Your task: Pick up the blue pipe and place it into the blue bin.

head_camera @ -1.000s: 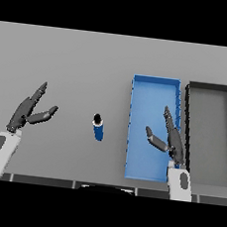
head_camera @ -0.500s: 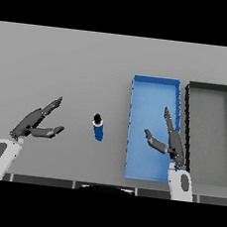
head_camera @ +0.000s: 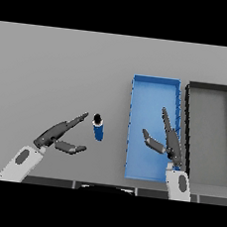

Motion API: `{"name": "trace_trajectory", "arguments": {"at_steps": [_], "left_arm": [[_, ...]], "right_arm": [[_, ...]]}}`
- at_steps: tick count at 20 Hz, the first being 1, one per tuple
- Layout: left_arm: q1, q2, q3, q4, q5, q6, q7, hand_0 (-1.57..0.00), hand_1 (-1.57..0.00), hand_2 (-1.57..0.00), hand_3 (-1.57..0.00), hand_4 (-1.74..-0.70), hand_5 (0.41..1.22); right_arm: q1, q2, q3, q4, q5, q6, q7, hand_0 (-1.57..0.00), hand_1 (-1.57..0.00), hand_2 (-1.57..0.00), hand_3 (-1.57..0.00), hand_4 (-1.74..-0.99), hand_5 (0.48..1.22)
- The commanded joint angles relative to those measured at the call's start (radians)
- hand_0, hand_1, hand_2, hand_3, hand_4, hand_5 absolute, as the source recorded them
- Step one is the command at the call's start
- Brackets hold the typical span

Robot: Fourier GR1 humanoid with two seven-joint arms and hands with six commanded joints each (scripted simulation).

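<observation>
Near the counter's (head_camera: pixel 51 63) front edge, the left hand (head_camera: pixel 58 135) is released, fingers (head_camera: pixel 77 120) straight and extended toward the blue pipe (head_camera: pixel 98 129), just short of contact. The pipe stands on the counter, left of the blue bin (head_camera: pixel 155 90). The right hand (head_camera: pixel 166 140), fingers released, hovers over the bin. A black bin (head_camera: pixel 210 89) adjoins the blue bin toward the right edge.

Left hand (head_camera: pixel 58 135) moved rightward, seemingly nearer blue pipe (head_camera: pixel 98 128).
</observation>
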Motion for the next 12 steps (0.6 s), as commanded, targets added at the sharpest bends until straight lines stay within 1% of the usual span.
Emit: {"name": "trace_trajectory", "arguments": {"at_steps": [1, 2, 3, 5, 6, 8, 9, 10, 11, 12], "left_arm": [[-0.007, -0.020, -0.009, 0.005, -0.004, 0.008, 0.013, 0.00, 0.00, 0.00, 0.00, -1.19, 0.463], [-0.010, -0.030, -0.012, 0.024, -0.013, 0.008, 0.004, 0.00, 0.00, 0.00, 0.00, -1.19, 0.465], [-0.013, -0.055, -0.024, 0.033, -0.014, 0.010, 0.008, 0.00, 0.00, 0.00, 0.00, -1.20, 0.467], [-0.050, -0.102, -0.039, 0.086, -0.027, 0.011, 0.048, 0.00, 0.00, 0.00, 0.00, -1.20, 0.467], [-0.066, -0.126, -0.040, 0.127, -0.026, 0.004, 0.041, 0.00, 0.00, 0.00, 0.00, -1.19, 0.467], [-0.094, -0.166, -0.050, 0.158, -0.031, 0.003, 0.031, 0.00, 0.00, 0.00, 0.00, -1.19, 0.469], [-0.113, -0.186, -0.061, 0.188, -0.052, 0.008, 0.035, 0.00, 0.00, 0.00, 0.00, -1.17, 0.464], [-0.122, -0.189, -0.066, 0.206, -0.073, 0.011, 0.019, 0.00, 0.00, 0.00, 0.00, -1.15, 0.459], [-0.143, -0.202, -0.072, 0.230, -0.090, 0.016, 0.023, 0.00, 0.00, 0.00, 0.00, -1.14, 0.459], [-0.156, -0.212, -0.072, 0.255, -0.094, 0.011, 0.010, 0.00, 0.00, 0.00, 0.00, -1.13, 0.462]], "right_arm": [[0.007, 0.004, 0.004, -0.008, -0.002, 0.001, -0.007, 0.00, 0.00, 0.00, 0.00, -1.228, 0.621], [0.013, -0.007, -0.007, -0.005, -0.003, 0.000, -0.014, 0.00, 0.00, 0.00, 0.00, -1.230, 0.622], [-0.002, -0.004, -0.012, 0.005, -0.002, -0.008, 0.000, 0.00, 0.00, 0.00, 0.00, -1.231, 0.623], [0.019, 0.000, -0.005, -0.004, 0.002, -0.007, -0.018, 0.00, 0.00, 0.00, 0.00, -1.229, 0.621], [0.028, -0.005, -0.007, -0.007, -0.005, 0.001, -0.026, 0.00, 0.00, 0.00, 0.00, -1.223, 0.618], [0.018, -0.001, -0.006, -0.016, 0.001, -0.008, -0.005, 0.00, 0.00, 0.00, 0.00, -1.212, 0.610], [0.011, 0.005, -0.006, -0.003, 0.002, -0.011, 0.011, 0.00, 0.00, 0.00, 0.00, -1.208, 0.608], [0.025, -0.001, -0.009, -0.017, -0.006, -0.005, -0.002, 0.00, 0.00, 0.00, 0.00, -1.206, 0.606], [0.020, 0.006, -0.005, -0.007, 0.002, -0.011, 0.001, 0.00, 0.00, 0.00, 0.00, -1.204, 0.607], [0.020, 0.009, -0.002, -0.017, 0.006, -0.016, -0.002, 0.00, 0.00, 0.00, 0.00, -1.201, 0.605]]}}
